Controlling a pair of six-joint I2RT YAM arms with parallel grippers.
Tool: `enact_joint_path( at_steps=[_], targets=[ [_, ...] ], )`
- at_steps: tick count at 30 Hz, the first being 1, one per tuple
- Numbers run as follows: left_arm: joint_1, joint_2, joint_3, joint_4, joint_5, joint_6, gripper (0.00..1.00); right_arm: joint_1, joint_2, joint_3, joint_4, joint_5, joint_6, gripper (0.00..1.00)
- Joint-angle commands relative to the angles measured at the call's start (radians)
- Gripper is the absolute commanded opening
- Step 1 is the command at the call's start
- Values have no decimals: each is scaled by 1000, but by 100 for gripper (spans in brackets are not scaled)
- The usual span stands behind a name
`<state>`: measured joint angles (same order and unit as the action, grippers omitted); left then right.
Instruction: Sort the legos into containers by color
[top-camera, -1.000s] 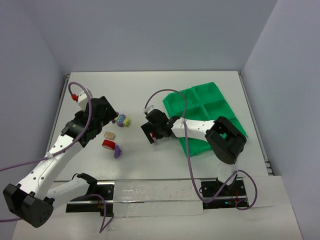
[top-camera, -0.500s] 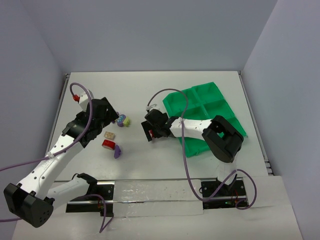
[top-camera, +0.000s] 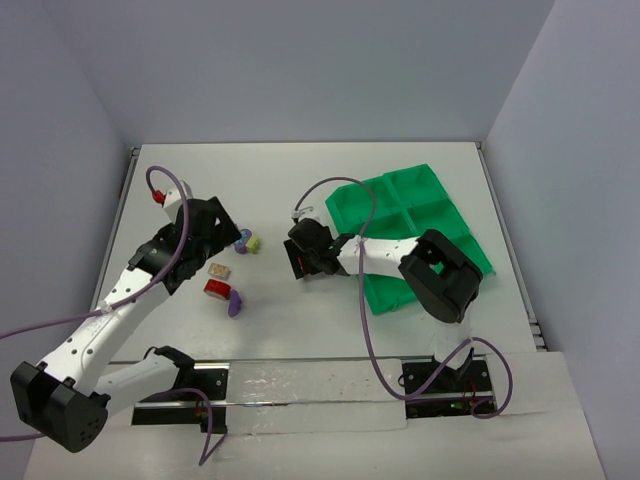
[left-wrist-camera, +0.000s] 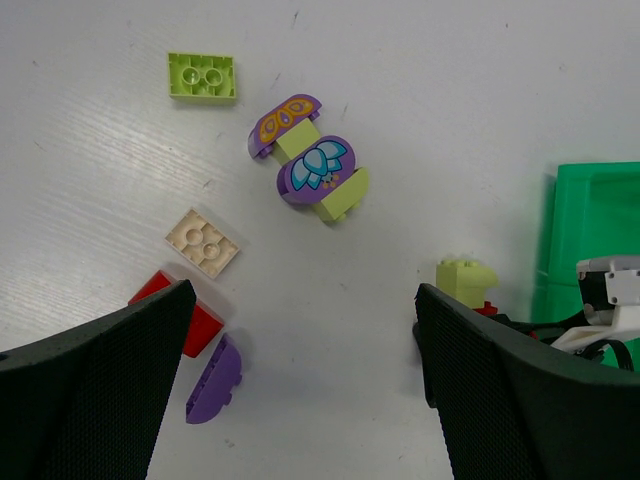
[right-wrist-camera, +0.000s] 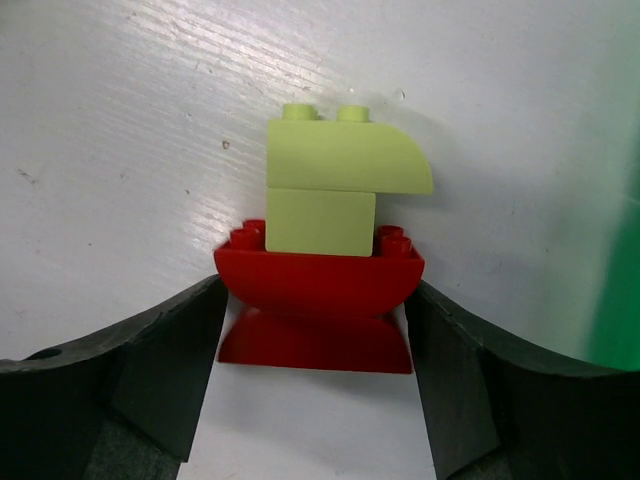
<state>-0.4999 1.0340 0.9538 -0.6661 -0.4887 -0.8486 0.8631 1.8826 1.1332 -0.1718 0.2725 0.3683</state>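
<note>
1. White table (top-camera: 300, 180) fills the scene, with pale walls behind it and both arms reaching out from its near edge.
2. Nearest the left arm lie a purple half-round piece (left-wrist-camera: 213, 375), a loose red brick (left-wrist-camera: 200, 320) and a cream brick (left-wrist-camera: 203, 243). All are unsorted and lie close together.
3. The left gripper (left-wrist-camera: 305, 300) hangs above this cluster with its jaws spread wide and nothing between them. It looks placed to choose a brick rather than to carry one.
4. Beyond those sit a purple-and-green pair (left-wrist-camera: 310, 170) with printed tops and a flat green brick (left-wrist-camera: 203, 76). Both rest on the table, well apart from the tray.
5. Further right, the right gripper (right-wrist-camera: 315, 300) is down at table level around a small stack.
6. The stack is a red base brick (right-wrist-camera: 315, 285) with a yellow-green piece (right-wrist-camera: 330, 170) on top.
7. The jaws stand on either side of the red base and seem to meet its sides. I cannot tell whether they are clamping it. Holding the base low would lift the whole stack at once.
8. Farthest lies the green tray (top-camera: 405, 190), tilted on the table just beside that stack. The compartments in view look bare, so sorting has hardly begun. The two-colour stack may need splitting first.
</note>
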Motion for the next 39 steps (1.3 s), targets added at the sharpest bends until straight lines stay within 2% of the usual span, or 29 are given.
enact_joint_path(
  at_steps=[1, 12, 15, 17, 18, 20, 22, 28, 33, 39],
  targets=[
    [6, 1, -4, 65, 28, 22, 99, -9, 10, -6, 46, -1, -8, 76],
    [6, 71, 34, 92, 91, 1, 99, -8, -33, -21, 10, 4, -9, 43],
    [27, 104, 53, 97, 129, -23, 99, -7, -80, -33, 8, -49, -23, 43],
    [95, 124, 52, 138, 378, -9, 99, -8, -143, -62, 39, -110, -49, 43],
    [129, 135, 49, 159, 455, -2, 99, -8, -168, -77, 56, -139, -66, 43],
    [175, 147, 51, 167, 512, 11, 99, -7, -221, -104, 73, -177, -88, 42],
    [191, 149, 54, 197, 635, 57, 99, -6, -274, -123, 88, -227, -119, 42],
    [198, 198, 65, 274, 836, 92, 99, 6, -392, -145, 96, -323, -179, 41],
    [199, 301, 61, 346, 1026, 94, 99, 10, -473, -184, 129, -335, -210, 42],
    [198, 334, -19, 475, 1140, 46, 99, 18, -478, -178, 112, -331, -229, 41]
  ],
)
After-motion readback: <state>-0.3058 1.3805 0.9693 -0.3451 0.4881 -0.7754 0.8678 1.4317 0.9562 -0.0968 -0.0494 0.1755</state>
